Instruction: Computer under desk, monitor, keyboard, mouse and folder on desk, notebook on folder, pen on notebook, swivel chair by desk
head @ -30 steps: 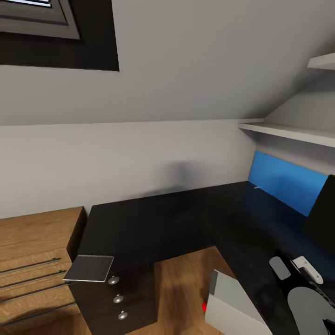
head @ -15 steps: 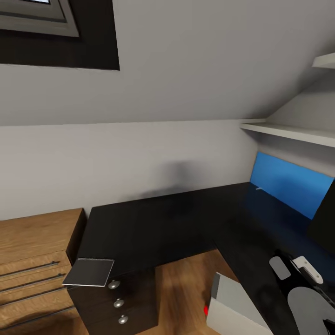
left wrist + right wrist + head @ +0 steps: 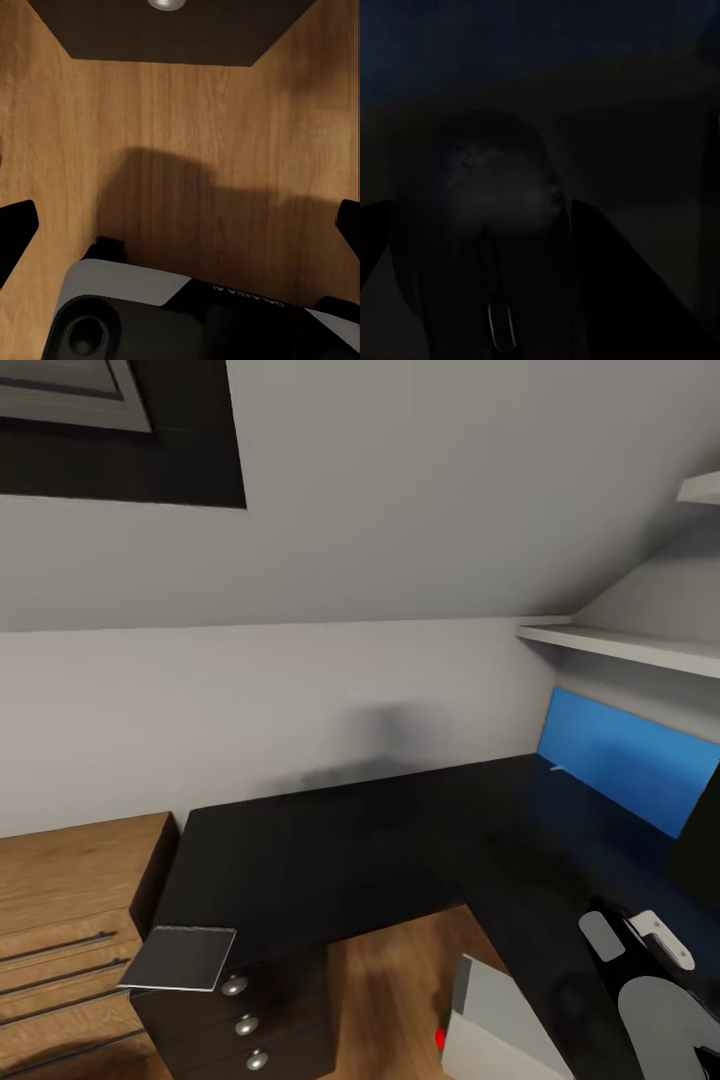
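Grey notebook (image 3: 178, 958) overhangs the desk (image 3: 330, 845) corner and could slip off if I brush it; left gripper (image 3: 180, 225) spread wide, right one too dark to judge.

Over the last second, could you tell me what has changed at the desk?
Only the head camera shifted a little: the notebook and the wooden cabinet slid toward the view's lower left. Nothing was taken or let go. The notebook stays on the desk corner, the blue panel by the wall, the computer on the floor.
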### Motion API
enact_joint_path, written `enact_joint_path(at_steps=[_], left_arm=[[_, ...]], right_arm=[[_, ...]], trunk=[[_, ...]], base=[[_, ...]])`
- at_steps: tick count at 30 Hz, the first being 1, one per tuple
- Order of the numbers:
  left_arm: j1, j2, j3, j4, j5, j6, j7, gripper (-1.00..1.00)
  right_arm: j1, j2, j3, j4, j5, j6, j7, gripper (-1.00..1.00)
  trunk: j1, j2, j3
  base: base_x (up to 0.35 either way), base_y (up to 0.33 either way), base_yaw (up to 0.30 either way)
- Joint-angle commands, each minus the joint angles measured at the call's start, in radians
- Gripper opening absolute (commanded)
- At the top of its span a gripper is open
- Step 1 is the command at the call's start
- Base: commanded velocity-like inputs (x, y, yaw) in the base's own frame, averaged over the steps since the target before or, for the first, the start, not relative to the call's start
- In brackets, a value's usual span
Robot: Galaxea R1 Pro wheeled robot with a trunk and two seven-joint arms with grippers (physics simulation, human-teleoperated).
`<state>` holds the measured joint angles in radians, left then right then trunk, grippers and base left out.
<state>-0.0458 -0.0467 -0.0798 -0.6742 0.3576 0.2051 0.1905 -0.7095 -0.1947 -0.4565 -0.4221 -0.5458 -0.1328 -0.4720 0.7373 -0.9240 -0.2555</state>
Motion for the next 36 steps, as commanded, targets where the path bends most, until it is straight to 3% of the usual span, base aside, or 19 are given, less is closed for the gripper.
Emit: enact_joint_path(at_steps=[1,33,34,36], left_arm=[[0.000,0.001,-0.005,-0.002,0.011,0.004,0.009,1.00],[0.000,0.002,-0.005,-0.002,0.012,-0.016,0.009,1.00],[0.000,0.001,-0.005,-0.001,0.012,-0.016,0.009,1.00],[0.000,0.001,-0.005,-0.002,0.012,-0.016,0.009,1.00]], right_arm=[[-0.001,0.000,0.001,0.000,-0.014,-0.008,0.000,-1.00],[-0.001,0.000,0.002,-0.001,-0.013,-0.008,0.000,-1.00],[-0.001,0.000,0.002,-0.001,-0.013,-0.008,0.000,1.00],[-0.001,0.000,0.002,0.000,-0.013,-0.008,-0.001,1.00]], trunk=[[0.000,-0.001,-0.001],[0.000,-0.001,-0.001],[0.000,-0.001,-0.001],[0.000,-0.001,-0.001]], base=[[0.053,-0.164,0.000],[-0.009,-0.025,0.000],[0.000,0.000,0.000],[0.000,0.000,0.000]])
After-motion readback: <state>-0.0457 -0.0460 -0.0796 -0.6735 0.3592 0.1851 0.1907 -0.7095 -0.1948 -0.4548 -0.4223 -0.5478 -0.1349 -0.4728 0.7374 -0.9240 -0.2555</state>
